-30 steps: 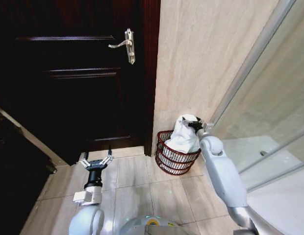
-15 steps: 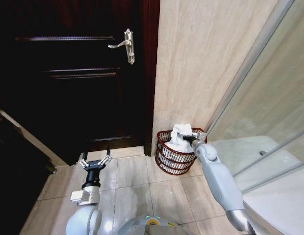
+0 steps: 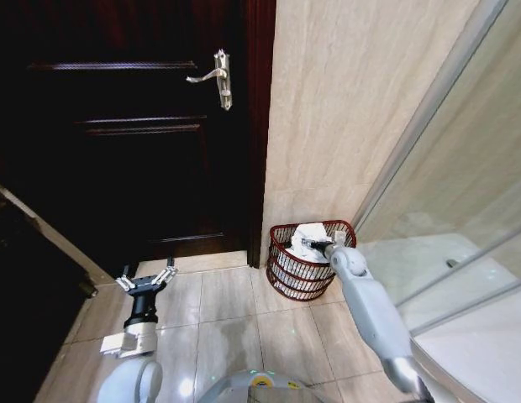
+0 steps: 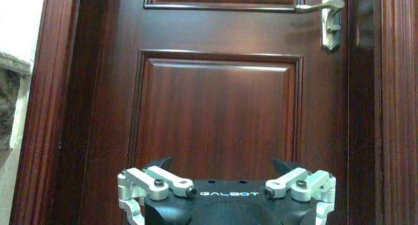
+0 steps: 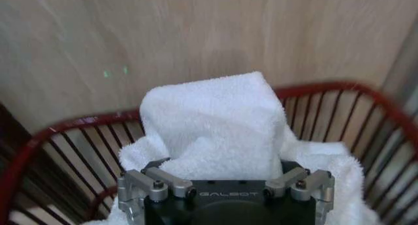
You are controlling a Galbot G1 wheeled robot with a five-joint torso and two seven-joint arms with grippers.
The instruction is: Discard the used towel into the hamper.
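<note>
Beige floor tiles (image 3: 235,315) bear the hamper (image 3: 281,277) beside a dark door (image 3: 118,151).

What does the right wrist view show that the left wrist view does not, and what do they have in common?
The right wrist view shows the white terry towel lying inside the round reddish-brown openwork hamper, with the beige stone wall behind it and the right tool down at the towel. The left wrist view shows the dark red wooden panelled door and its metal lever handle, with the left tool open, facing the door. Both share a black-and-silver tool body in the foreground.
</note>
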